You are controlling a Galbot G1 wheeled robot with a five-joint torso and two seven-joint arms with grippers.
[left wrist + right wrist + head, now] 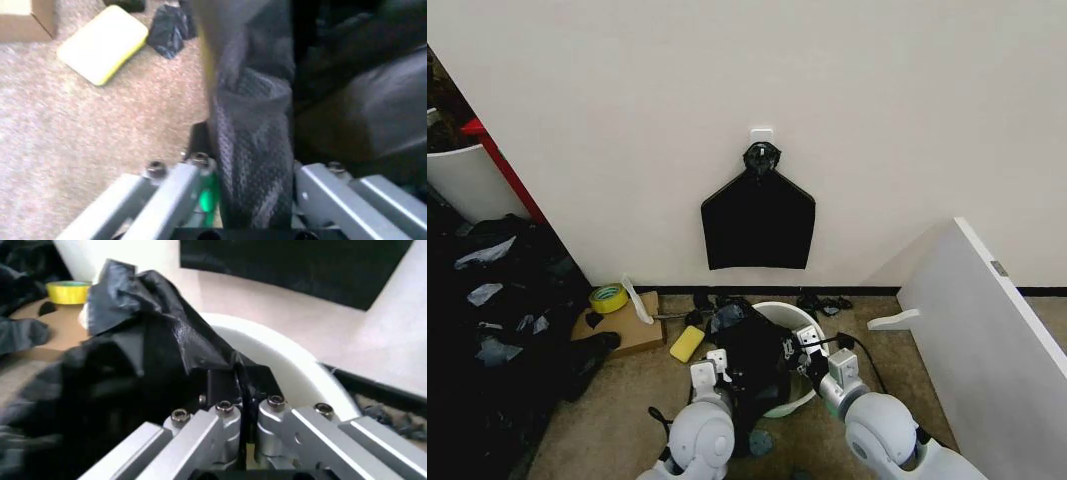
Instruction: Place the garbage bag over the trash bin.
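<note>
Bag is held over the bin mouth, black film bunched on the left side w/ the far rim left bare, so fitting is judged approx. half done: the edge must be spread and pulled round the rim. Left gripper is set at the bin's near-left side, pinched on a film fold. Right gripper is set at the near-right rim, pressed shut on the bag edge. Both forearms are angled fwd toward the bin.

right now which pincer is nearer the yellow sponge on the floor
Left. The left pincer grips the garbage bag just right of the yellow sponge; the right pincer holds the bag across the trash bin.
</note>
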